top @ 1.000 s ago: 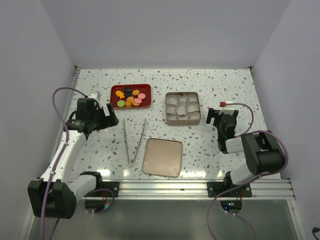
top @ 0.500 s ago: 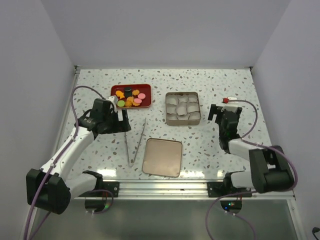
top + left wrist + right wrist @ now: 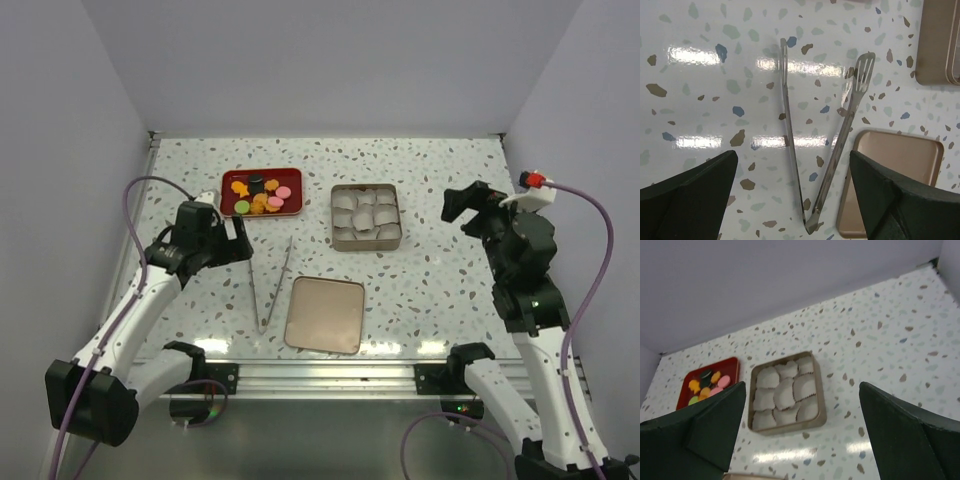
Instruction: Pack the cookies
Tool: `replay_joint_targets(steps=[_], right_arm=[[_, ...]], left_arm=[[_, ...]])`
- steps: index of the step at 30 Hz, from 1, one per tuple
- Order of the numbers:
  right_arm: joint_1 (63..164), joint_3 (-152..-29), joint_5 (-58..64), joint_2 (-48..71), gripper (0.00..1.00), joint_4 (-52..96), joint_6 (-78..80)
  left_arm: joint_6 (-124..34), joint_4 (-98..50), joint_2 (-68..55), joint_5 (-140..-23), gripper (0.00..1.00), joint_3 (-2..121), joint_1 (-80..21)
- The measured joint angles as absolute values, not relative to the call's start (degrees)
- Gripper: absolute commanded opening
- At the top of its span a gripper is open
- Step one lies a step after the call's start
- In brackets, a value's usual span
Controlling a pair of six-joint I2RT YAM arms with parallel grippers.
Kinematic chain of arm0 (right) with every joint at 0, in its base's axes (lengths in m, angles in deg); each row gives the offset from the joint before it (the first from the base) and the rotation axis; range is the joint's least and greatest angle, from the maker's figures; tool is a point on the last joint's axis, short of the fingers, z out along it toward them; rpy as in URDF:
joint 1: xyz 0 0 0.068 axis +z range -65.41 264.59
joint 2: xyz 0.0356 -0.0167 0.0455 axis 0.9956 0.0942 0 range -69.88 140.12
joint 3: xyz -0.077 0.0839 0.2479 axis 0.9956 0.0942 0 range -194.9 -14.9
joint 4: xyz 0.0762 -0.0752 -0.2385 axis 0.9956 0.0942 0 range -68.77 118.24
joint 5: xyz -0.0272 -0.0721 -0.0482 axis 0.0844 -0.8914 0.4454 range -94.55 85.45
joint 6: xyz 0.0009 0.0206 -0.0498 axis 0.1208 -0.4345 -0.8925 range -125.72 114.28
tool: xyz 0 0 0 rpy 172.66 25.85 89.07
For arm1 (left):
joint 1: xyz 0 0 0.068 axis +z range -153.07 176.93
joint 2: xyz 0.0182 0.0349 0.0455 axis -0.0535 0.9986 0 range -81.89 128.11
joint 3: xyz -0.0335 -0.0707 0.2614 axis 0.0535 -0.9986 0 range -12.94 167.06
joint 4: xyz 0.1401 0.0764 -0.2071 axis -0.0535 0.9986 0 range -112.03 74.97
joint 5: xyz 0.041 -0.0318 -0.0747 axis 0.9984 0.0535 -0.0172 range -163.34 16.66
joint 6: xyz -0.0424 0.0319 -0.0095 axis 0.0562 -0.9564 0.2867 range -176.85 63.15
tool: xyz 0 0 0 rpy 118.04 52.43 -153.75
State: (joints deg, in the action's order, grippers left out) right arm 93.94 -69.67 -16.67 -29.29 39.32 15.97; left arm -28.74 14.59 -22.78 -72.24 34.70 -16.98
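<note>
The cookies (image 3: 261, 196), small orange, pink, green, yellow and black pieces, lie on a red tray (image 3: 229, 184) at the back left; they also show in the right wrist view (image 3: 707, 384). A square tin (image 3: 366, 216) holds several white paper cups (image 3: 785, 394). Metal tongs (image 3: 268, 280) lie open on the table, seen under my left gripper (image 3: 792, 200) in the left wrist view (image 3: 840, 145). My left gripper (image 3: 240, 237) is open and empty, above the tongs. My right gripper (image 3: 462, 208) is open and empty, raised to the right of the tin.
The tin's flat lid (image 3: 325, 315) lies near the front edge, right of the tongs; it shows in the left wrist view (image 3: 895, 185). Walls close the table at the back and both sides.
My right arm has risen high and swung right, away from the table. My left gripper moved right to above the tongs, then held about still.
</note>
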Motion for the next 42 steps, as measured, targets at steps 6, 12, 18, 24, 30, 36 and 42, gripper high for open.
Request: replay_joint_targets(steps=[6, 12, 18, 24, 30, 36, 42], right_arm=[[94.02, -69.38, -9.82, -32.10, 0.99, 55.87, 24.06], [94.02, -77.01, -2.39, -32.35, 0.99, 68.35, 25.83], [94.40, -84.42, 1.63, -33.83, 0.99, 74.90, 24.84], [95.14, -86.41, 2.63, -33.94, 0.99, 77.51, 24.04], [97.63, -87.37, 2.46, -33.39, 0.99, 79.30, 22.66], [98.70, -86.41, 2.50, -33.55, 0.99, 80.06, 22.33], [99.68, -85.58, 2.48, -33.59, 0.99, 80.24, 22.33]], left_arm=[[-29.00, 13.63, -22.26, -75.03, 1.00, 32.62, -18.23], [-29.87, 11.75, -15.20, -74.99, 1.00, 32.58, -23.17], [-28.60, 11.35, -12.14, -71.25, 1.00, 31.11, -30.09], [-25.81, 8.51, -11.48, -69.46, 1.00, 27.00, -33.02], [-23.62, 8.12, -11.48, -67.97, 1.00, 24.07, -35.54], [-22.55, 5.58, -11.94, -68.00, 1.00, 23.29, -36.72], [-21.92, 4.08, -9.43, -67.30, 1.00, 22.72, -37.24]])
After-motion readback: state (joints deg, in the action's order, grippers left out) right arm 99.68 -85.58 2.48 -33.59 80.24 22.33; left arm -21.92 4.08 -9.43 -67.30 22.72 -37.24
